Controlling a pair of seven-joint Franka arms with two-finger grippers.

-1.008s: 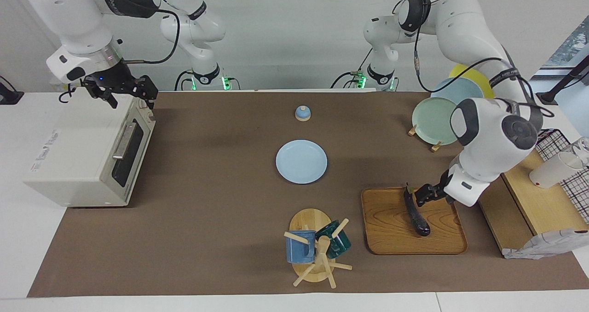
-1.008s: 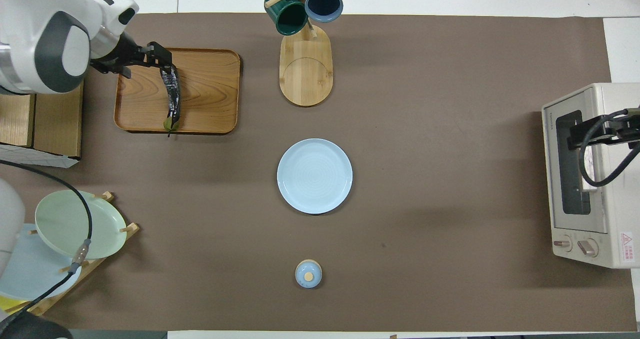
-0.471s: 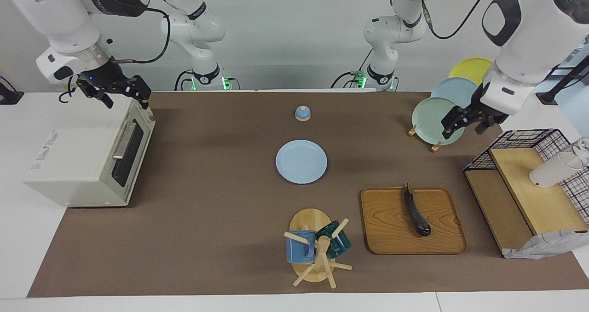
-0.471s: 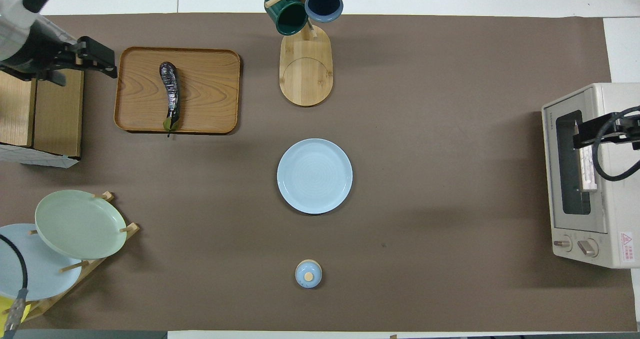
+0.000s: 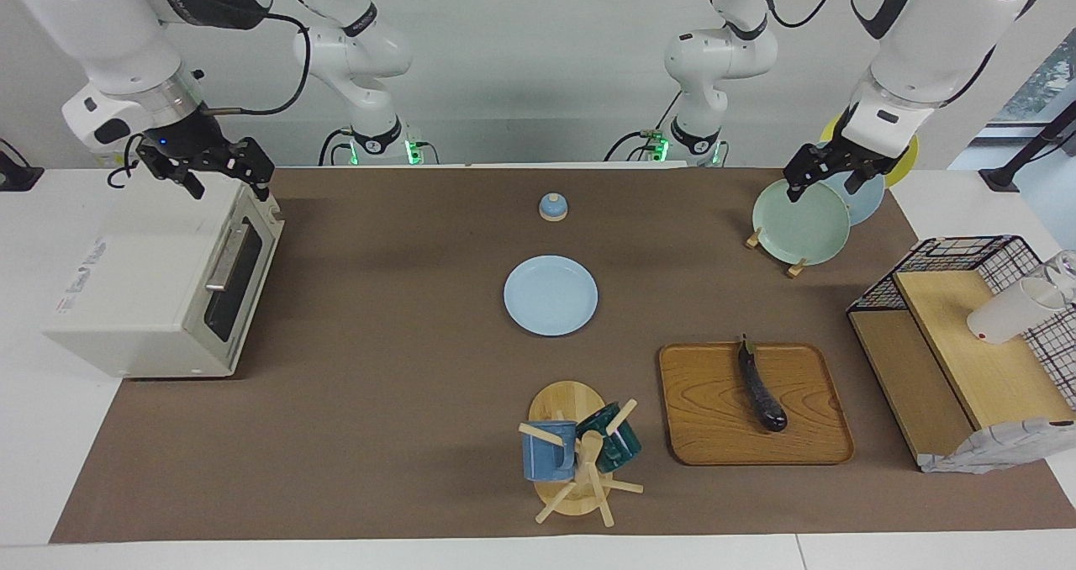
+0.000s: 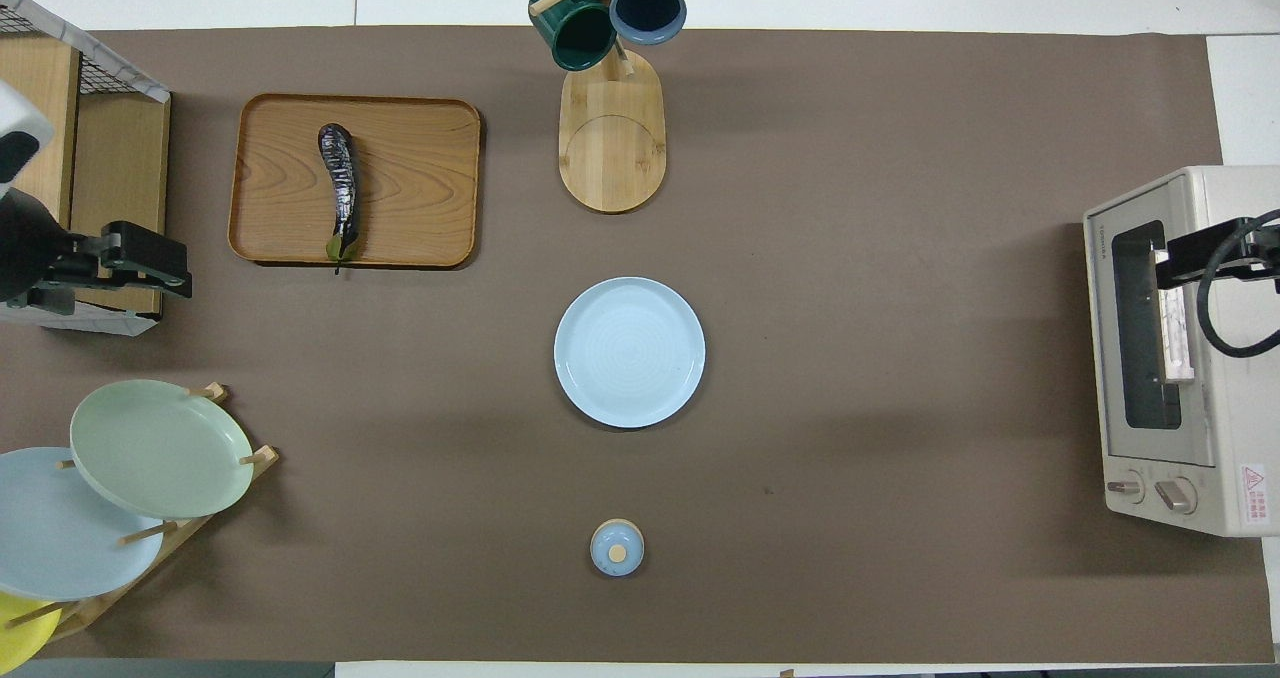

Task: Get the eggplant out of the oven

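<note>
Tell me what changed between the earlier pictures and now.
The left gripper left the eggplant on the wooden tray, rose and drew back; it now hangs open between the tray and the plate rack. The right gripper stays open over the oven. The eggplant lies unmoved.

Light-blue plate [image 5: 551, 295] mid-table (mug rack [image 5: 576, 456] farther out).

Glossy purple-black eggplant [image 5: 762, 393] on a grained honey-brown tray [image 5: 714, 435]; off-white oven [image 5: 134, 301] with dark glass door; brown mat [image 5: 378, 402]; pale blue plate [image 5: 551, 295]; racked plates [image 5: 799, 221] mint, blue, yellow; mugs [image 5: 580, 451] blue and dark green.
</note>
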